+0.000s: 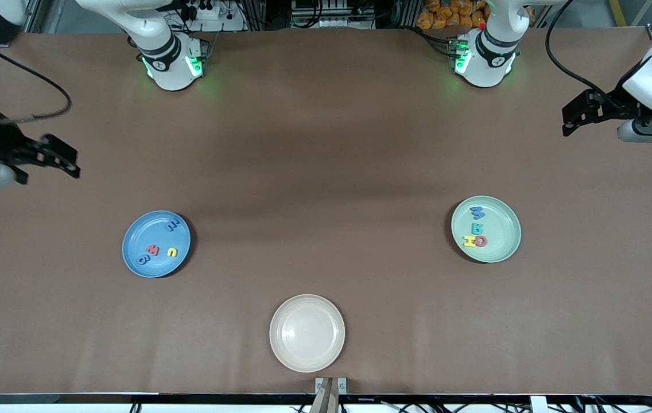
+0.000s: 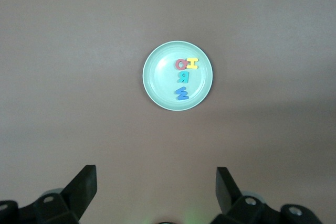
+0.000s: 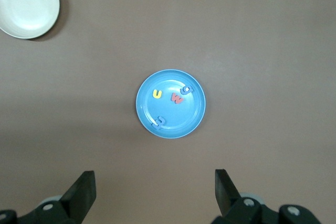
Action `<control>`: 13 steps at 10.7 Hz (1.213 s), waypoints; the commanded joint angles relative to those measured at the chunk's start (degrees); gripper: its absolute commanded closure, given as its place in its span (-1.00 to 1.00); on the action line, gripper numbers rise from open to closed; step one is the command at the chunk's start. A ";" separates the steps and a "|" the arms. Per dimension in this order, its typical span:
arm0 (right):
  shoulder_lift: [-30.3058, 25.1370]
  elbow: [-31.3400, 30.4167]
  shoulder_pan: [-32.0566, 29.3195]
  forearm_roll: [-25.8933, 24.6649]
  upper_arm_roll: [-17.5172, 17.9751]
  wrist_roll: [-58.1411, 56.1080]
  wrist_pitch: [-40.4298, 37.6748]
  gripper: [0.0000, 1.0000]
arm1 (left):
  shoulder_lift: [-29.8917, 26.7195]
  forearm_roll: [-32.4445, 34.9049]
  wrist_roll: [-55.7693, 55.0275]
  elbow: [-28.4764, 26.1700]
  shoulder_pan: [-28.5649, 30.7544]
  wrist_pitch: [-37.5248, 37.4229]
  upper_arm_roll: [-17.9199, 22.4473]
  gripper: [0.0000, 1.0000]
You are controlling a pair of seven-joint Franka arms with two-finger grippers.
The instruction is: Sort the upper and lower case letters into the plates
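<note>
You see three round plates on the brown table (image 1: 326, 172): one blue plate (image 1: 134, 252), one mint-green plate (image 1: 507, 244) and one cream plate (image 1: 307, 307). You count eight toy letters, four on each coloured plate: on the blue plate a yellow (image 1: 171, 252), a red (image 1: 152, 249) and two blue ones; on the green plate a blue (image 1: 477, 213), a teal (image 1: 476, 228), a yellow (image 1: 469, 241) and a red one (image 1: 480, 241). Two arms with two grippers frame your table.
</note>
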 commanded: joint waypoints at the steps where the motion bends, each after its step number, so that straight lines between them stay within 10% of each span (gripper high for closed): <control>1: 0.60 2.68 -2.14 0.98 1.13 -4.63 -2.23 -1.00 | 0.32 1.67 -0.04 1.35 -0.19 -1.03 -0.02 -1.00; 13: 1.12 4.54 -2.50 1.59 0.86 -5.18 -6.72 -1.00 | 0.32 0.80 0.05 1.35 0.43 -1.03 -0.02 -1.00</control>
